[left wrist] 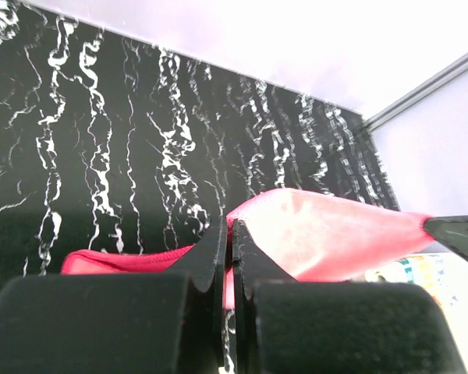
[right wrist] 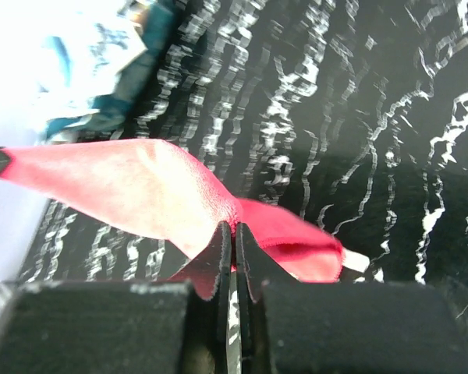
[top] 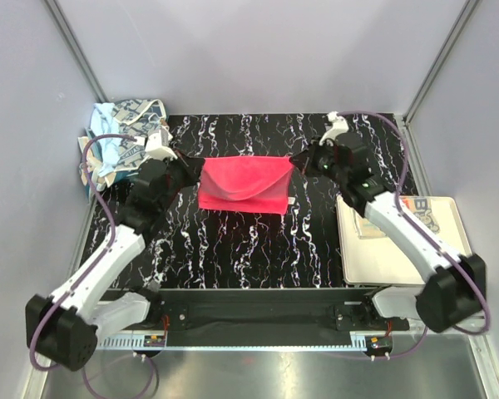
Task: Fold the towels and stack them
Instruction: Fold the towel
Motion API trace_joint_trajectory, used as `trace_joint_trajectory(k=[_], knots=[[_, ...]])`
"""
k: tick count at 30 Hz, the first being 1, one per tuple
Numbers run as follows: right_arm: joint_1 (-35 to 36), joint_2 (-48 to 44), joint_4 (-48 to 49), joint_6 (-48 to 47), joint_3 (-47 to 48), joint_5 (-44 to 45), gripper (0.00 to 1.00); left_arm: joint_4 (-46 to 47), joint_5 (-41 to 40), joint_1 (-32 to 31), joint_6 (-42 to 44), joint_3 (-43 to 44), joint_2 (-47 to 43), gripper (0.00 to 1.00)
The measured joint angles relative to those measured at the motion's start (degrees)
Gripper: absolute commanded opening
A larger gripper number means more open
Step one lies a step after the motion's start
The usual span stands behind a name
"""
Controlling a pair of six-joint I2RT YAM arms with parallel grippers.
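pink-red towel (top: pixel 243 184): sagging, held at two corners
left gripper (top: pixel 193 167): pinching left corner
right gripper (top: pixel 298 160): pinching right corner

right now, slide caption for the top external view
Left end effector and right end effector hold the pink towel stretched over the marbled table.

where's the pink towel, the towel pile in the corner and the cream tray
pink towel (top: pixel 243 184), top view, middle of the cloth
towel pile (top: pixel 123 133), top view, centre of the heap
tray (top: pixel 370 264), top view, bare near-left part
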Motion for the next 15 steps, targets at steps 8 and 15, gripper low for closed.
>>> trace_joint_trajectory(k=[8,15], knots=[[2.6,-17.62,-5.11,-0.04,-4.26,2.97,0.05,-6.62,-3.82,-5.44,-0.07,-4.26,-16.39,0.0],[2.67,-16.2,-8.57,-1.29,0.0,6.69,0.06,-8.96,-6.56,-5.42,-0.04,1.01,-11.26,0.0]])
